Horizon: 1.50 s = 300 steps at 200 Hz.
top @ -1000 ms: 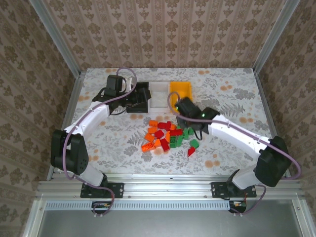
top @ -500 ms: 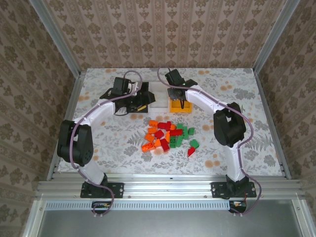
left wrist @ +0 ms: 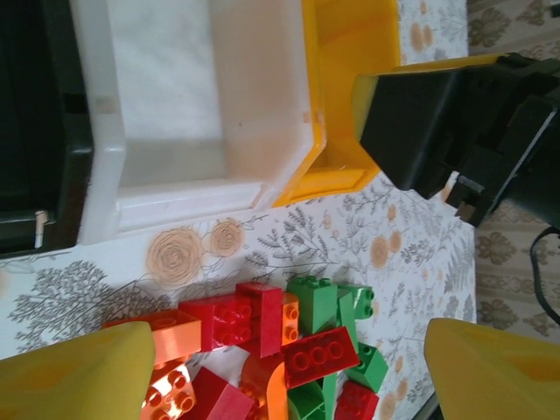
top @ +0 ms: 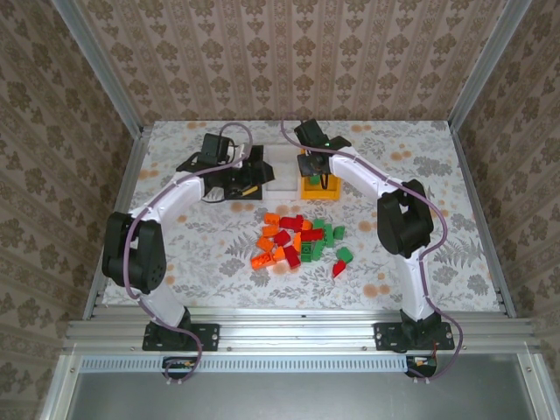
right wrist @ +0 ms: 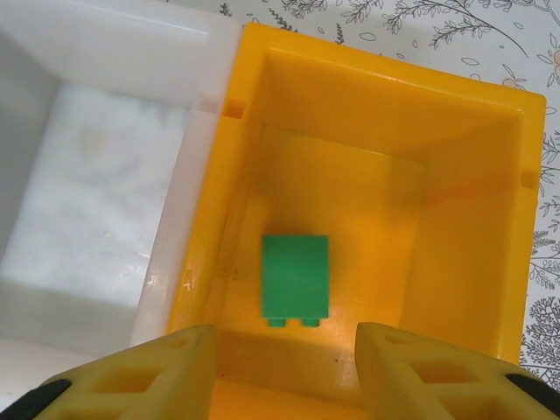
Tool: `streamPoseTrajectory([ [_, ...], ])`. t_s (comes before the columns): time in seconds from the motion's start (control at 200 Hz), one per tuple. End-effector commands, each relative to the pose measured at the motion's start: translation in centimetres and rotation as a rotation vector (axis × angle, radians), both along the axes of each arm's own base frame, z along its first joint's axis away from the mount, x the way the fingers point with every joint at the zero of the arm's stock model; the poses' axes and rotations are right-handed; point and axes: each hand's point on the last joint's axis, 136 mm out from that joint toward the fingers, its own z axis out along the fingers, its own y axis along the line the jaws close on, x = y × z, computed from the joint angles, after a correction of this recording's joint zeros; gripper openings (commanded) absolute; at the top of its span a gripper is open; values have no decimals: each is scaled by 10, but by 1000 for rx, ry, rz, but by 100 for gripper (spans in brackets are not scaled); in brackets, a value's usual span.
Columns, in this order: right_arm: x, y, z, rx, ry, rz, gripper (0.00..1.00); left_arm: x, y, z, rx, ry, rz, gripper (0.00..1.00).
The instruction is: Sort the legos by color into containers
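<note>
Below the rt gripper (right wrist: 284, 354) (jaws spread apart), a green lego (right wrist: 297, 279) is seen lying flat w/in the yellow bin (right wrist: 490, 219).

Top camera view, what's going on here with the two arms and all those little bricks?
Two arms are sorting legos by color into bins. The right end effector hangs open over the yellow bin, where one green brick lies. The left end effector is open by the black bin, holding nothing. The white bin between looks empty, and most orange, red and green pieces sit piled mid-table.
</note>
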Motion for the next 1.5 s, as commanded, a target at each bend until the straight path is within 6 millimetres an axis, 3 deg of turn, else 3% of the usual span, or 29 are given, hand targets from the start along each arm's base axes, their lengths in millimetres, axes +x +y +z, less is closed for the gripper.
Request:
streamPoseTrajectory([
  [0.0,-16,-5,41,49,-42,5,47,-7,3,-2,102,-7,-11,80],
  [0.1,-47,-6,57,134,-78,-3,48,-26,9,-13,212,-10,1,78],
  [0.16,-68,-5,61,168,-100,3,49,-53,4,-24,300,-30,-37,77],
  [0.285,-111,-7,51,192,-91,20,50,-90,14,-55,457,-36,-74,75],
  [0.38,-134,-13,46,191,-83,36,51,-92,19,-67,483,-35,-46,72],
  [0.495,-152,-24,40,193,-76,35,53,-80,2,-72,473,-38,-52,75],
  [0.735,-170,-39,19,171,-44,24,57,-56,-8,-104,683,-18,-94,80],
  [0.765,-172,-40,28,191,-69,25,57,-53,-6,-108,710,-12,-91,80],
  [0.93,-178,-44,27,197,-64,27,57,-41,-3,-116,814,-14,-108,78],
  [1.245,-181,-52,28,203,-77,14,57,-47,-3,-131,815,8,-122,68],
  [1.495,-183,-52,30,212,-79,15,57,-43,-5,-139,743,18,-116,66],
])
